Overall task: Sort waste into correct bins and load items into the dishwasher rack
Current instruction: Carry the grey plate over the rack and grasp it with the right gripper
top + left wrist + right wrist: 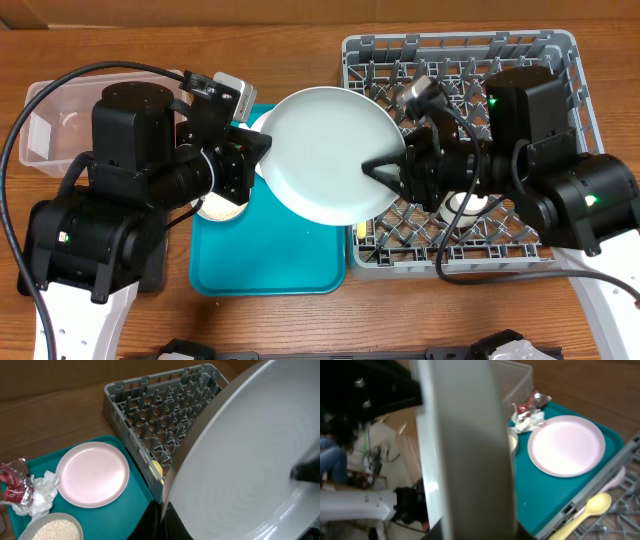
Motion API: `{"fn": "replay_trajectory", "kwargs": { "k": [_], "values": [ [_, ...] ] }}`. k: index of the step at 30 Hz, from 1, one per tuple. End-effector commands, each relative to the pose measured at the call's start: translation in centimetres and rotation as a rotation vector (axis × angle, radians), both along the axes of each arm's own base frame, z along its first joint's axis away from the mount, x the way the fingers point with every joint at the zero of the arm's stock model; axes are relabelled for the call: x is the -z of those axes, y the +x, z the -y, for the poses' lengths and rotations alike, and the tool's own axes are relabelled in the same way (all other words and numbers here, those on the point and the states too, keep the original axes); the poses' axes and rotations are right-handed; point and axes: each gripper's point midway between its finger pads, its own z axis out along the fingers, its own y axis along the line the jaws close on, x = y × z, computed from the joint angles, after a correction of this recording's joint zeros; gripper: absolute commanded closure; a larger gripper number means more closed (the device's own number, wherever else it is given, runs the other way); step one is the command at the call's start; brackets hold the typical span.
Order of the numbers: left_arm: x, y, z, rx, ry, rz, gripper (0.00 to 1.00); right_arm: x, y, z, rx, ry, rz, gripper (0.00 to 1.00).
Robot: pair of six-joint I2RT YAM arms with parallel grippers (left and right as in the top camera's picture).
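Note:
A light grey plate (320, 150) hangs tilted in the air between the teal tray and the grey dishwasher rack (560, 60). My left gripper (256, 152) is shut on its left rim (240, 460). My right gripper (383, 166) is closing on its right rim, whose edge (465, 450) fills the right wrist view. A pinkish plate (92, 474) lies on the tray, with the red-and-silver wrapper (12, 485) and white napkin (41, 492) beside it. A bowl of rice (54, 527) sits at the tray's left edge. A cream spoon (590, 507) lies in the rack.
The teal tray (270, 262) lies between the arms. The clear tub (45, 125) stands at the far left. A small white cup (465, 205) shows in the rack under my right arm. The black tray is hidden.

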Motion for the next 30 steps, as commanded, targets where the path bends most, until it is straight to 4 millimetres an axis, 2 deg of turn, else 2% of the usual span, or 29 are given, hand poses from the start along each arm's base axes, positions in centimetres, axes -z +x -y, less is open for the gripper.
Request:
{"fn": "replay_trajectory", "kwargs": {
  "k": [1,3,4,5,8,10,13,16,18,21,25,27,30],
  "values": [
    [-0.3,-0.2,0.5,0.016,-0.019,-0.003,0.87,0.0,1.8,1.2,0.14,-0.046,0.014,0.89],
    [-0.3,-0.2,0.5,0.016,-0.019,-0.003,0.64,0.2,2.5,1.9,0.2,-0.069,0.011,0.95],
    [-0.3,-0.2,0.5,0.016,-0.019,-0.003,0.44,0.4,2.8,2.3,0.24,-0.082,0.005,0.96],
    [-0.3,-0.3,0.4,0.015,-0.019,-0.003,0.32,0.5,3.2,2.9,0.289,-0.099,0.001,0.96],
    [-0.5,-0.4,-0.2,-0.012,0.0,0.008,0.16,1.3,4.8,6.2,0.508,-0.173,-0.016,0.96],
    [-0.9,-0.5,-1.1,-0.053,0.027,0.031,0.03,2.2,5.7,10.0,0.71,-0.257,-0.035,0.96],
    [-2.2,-1.0,-2.1,-0.098,0.044,0.087,0.0,3.7,5.6,15.8,0.966,-0.389,-0.087,0.96],
    [-3.8,-1.8,-2.7,-0.119,0.041,0.138,0.0,4.8,4.9,19.6,1.092,-0.476,-0.139,0.96],
    [-4.6,-2.3,-2.9,-0.12,0.033,0.164,0.0,5.1,5.0,21.4,1.148,-0.492,-0.159,0.96],
    [-5.0,-2.9,-3.0,-0.12,0.028,0.178,0.0,5.1,5.9,23.1,1.203,-0.488,-0.156,0.96],
    [-4.7,-3.0,-3.0,-0.12,0.032,0.165,0.0,5.7,8.8,24.1,1.174,-0.537,-0.108,0.96],
    [-4.4,-3.1,-3.1,-0.119,0.035,0.156,0.0,6.9,11.0,24.3,1.117,-0.609,-0.076,0.96],
    [-4.4,-3.1,-3.1,-0.119,0.036,0.154,0.0,9.3,12.5,25.7,1.089,-0.766,-0.086,0.96]
  ]
}}
